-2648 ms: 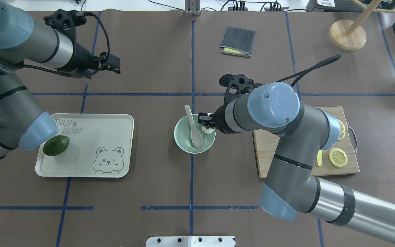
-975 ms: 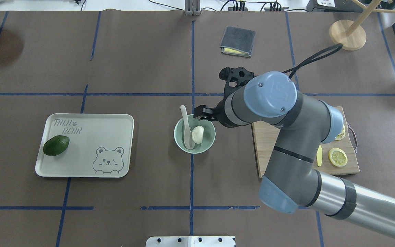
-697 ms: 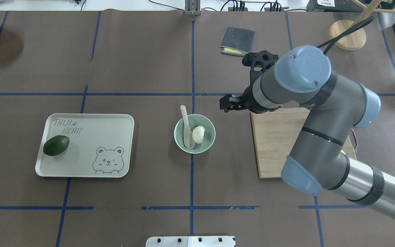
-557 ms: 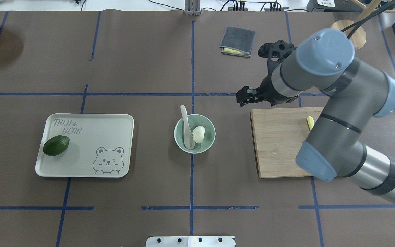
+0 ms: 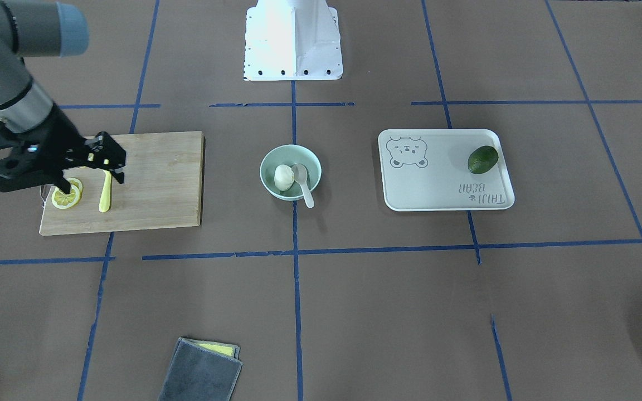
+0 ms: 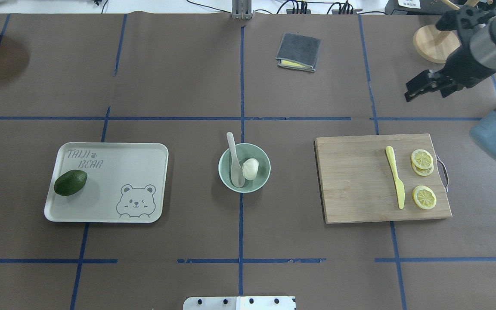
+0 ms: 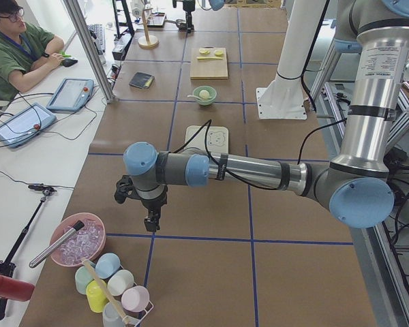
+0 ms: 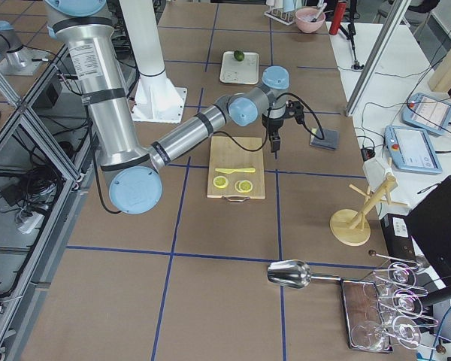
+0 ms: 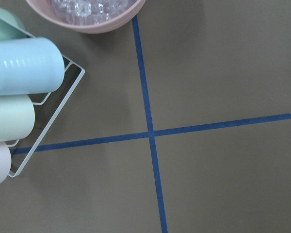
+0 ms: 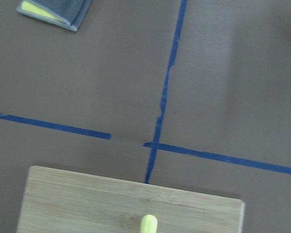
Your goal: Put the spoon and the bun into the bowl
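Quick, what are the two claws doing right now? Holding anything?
Left claw: holding nothing; open or closed cannot be told; it shows only in the side view.
Right claw: open, holding nothing.

**Filled bowl (image 6: 263,172) well left of the right gripper (image 6: 410,90)**

The gripper hangs past the cutting board's (image 6: 355,185) far edge. In the bowl, the bun (image 6: 250,168) lies just right of the spoon (image 6: 234,161). The tray (image 6: 119,172) sits farther left.

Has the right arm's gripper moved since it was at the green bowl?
Yes. The right gripper has left the bowl, going right and away from the robot, past the cutting board's far edge.
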You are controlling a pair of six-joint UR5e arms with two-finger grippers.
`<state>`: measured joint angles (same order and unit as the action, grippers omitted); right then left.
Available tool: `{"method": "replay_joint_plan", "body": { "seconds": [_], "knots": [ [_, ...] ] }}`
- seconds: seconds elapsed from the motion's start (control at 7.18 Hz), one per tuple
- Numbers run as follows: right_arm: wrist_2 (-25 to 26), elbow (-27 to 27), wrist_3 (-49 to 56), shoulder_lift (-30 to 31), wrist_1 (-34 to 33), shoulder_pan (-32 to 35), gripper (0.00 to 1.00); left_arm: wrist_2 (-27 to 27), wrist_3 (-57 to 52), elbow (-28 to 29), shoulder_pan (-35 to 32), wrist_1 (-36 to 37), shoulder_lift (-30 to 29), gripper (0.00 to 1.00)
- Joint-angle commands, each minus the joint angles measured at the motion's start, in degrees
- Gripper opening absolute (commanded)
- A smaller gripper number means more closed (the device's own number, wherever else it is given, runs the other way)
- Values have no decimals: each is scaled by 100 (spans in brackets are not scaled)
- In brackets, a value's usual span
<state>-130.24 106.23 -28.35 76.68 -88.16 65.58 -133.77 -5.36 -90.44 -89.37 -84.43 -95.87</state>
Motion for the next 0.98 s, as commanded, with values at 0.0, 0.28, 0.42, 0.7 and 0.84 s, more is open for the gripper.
{"method": "replay_joint_plan", "body": {
  "seconds": [0.0,0.28,0.42,0.7,0.84],
  "knots": [
    [-536,-644,1554,391,0,1067,100,-35,-27,27,-19,-12,121,100],
    [-626,-1295,2452,628,18,1683,100,-17,-18,9,-19,-4,130,100],
    [-591,-1489,2787,716,9,1947,100,-26,-18,1,-19,-4,217,100],
    [-608,-1973,3605,770,-17,2431,100,-17,-18,0,-10,-4,236,100],
    [-626,-1975,3643,866,-61,2546,100,-9,-18,9,-19,-4,236,100]
  ]
}}
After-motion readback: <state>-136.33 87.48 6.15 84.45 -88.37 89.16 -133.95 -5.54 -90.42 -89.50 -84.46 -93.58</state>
